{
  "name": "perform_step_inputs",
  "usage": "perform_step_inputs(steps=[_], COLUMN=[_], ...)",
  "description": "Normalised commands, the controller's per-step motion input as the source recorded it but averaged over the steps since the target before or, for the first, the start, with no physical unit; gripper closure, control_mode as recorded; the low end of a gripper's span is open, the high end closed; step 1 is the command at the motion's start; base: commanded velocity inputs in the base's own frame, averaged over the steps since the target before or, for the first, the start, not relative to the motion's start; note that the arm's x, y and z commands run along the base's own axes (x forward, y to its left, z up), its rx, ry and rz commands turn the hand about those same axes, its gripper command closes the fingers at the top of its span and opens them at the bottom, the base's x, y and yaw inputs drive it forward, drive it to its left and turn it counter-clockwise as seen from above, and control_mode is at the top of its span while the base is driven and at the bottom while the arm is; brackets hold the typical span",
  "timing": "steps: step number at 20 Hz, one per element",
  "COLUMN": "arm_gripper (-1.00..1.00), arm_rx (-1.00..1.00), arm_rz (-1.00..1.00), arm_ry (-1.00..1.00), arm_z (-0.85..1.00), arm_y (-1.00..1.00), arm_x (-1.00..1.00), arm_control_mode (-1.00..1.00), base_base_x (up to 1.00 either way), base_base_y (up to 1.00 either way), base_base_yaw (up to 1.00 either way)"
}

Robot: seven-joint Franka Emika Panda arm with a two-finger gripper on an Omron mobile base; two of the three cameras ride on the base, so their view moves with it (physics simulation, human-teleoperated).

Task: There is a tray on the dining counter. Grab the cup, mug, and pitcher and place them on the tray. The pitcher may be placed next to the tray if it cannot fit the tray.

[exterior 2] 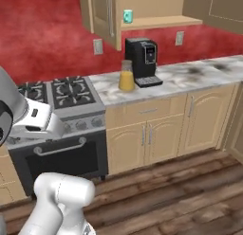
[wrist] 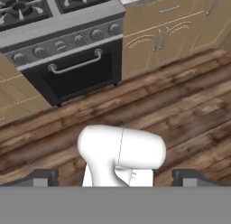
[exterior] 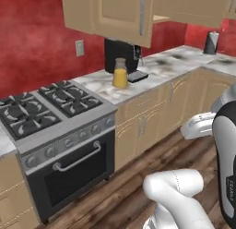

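Left base view, pitcher: the pitcher [exterior: 120, 73] stands upright on the marble worktop [exterior: 161, 69], at about 12 o'clock from the base, touching or just in front of the black coffee machine [exterior: 122, 55]. Its long axis is vertical, wide base down, tan lid up.
Left base view, surroundings: the gas stove [exterior: 50, 108] sits at 10 o'clock with its oven door [exterior: 73, 175] below; the robot arm [exterior: 226, 149] rises at lower right, well apart from the worktop.
Right base view, pitcher: the pitcher [exterior 2: 126, 76] stands at 12 o'clock, just left of the coffee machine [exterior 2: 144, 61], orange liquid filling the lower cone.
Right base view, mug: the mug [exterior 2: 127, 15] sits upright on the open shelf [exterior 2: 156, 22] of the wall cabinet, at 12 o'clock high; which way its handle points is too small to tell.
Hand view, gripper: the gripper [wrist: 115, 178] shows its two dark tips spread wide at the bottom edge, released and holding nothing, looking down at the wooden floor [wrist: 180, 105] and the oven door [wrist: 76, 69].
Step in hand, judged: approaching the worktop to fetch the pitcher.
Doing it well, judged: bring the base closer, raise the hand to worktop height, come in level with the jaws either side of the narrow neck, clear of the coffee machine, and keep the pitcher upright.
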Motion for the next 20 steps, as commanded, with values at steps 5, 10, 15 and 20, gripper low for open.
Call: perform_step_inputs(steps=[5,10,15,20], arm_gripper=[-1.0,-1.0,-1.0,-1.0], arm_rx=[0.0,0.0,0.0,0.0], arm_rz=[0.0,0.0,0.0,0.0], arm_ry=[0.0,0.0,0.0,0.0], arm_z=[0.0,0.0,0.0,0.0], arm_y=[0.0,0.0,0.0,0.0], arm_x=[0.0,0.0,0.0,0.0], arm_control_mode=[1.0,1.0,1.0,1.0], base_base_x=[0.07,0.0,0.03,0.13], base_base_y=[-0.85,-0.92,-0.78,-0.71], base_base_yaw=[0.38,0.26,0.23,0.22])
